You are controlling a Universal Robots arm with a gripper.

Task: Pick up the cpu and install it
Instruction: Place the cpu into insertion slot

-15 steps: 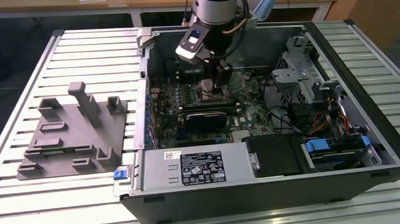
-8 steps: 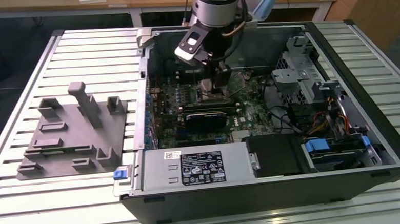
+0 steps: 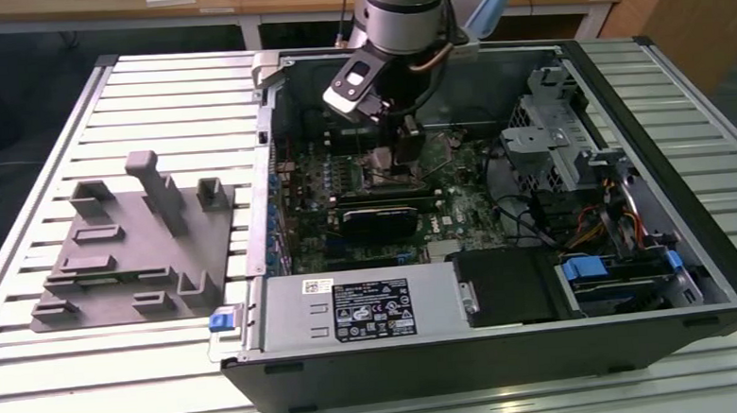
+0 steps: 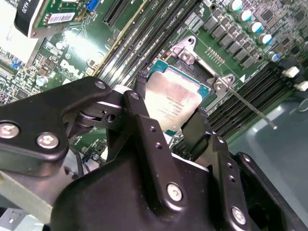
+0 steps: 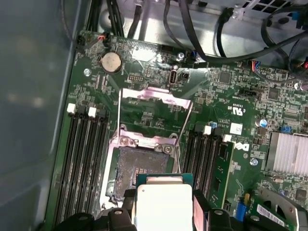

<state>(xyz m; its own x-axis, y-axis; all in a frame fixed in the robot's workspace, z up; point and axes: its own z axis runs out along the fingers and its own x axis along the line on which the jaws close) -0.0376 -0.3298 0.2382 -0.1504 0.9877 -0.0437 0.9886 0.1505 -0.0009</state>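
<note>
The cpu [image 5: 163, 207] is a small square chip with a silver-grey metal top and a green rim. My gripper [image 5: 163, 204] is shut on it, one black finger [image 5: 126, 208] on each side. In the second wrist view the cpu [image 4: 174, 102] sits between the fingertips of the gripper [image 4: 171, 96], over the motherboard. The socket [image 5: 143, 166] lies open, its dark centre bare and its metal load plate [image 5: 154, 103] swung up. The held chip overlaps the socket's near edge. In the exterior view the gripper [image 3: 403, 148] reaches down into the open computer case [image 3: 675, 276].
Memory slots [image 5: 84, 159] run along both sides of the socket. A thin lever [image 4: 248, 106] sticks out beside it. A black module [image 3: 376, 216], a power supply [image 3: 361, 306], a drive cage [image 3: 554, 130] and cables crowd the case. A grey plastic fixture [image 3: 131, 243] stands on the slatted table.
</note>
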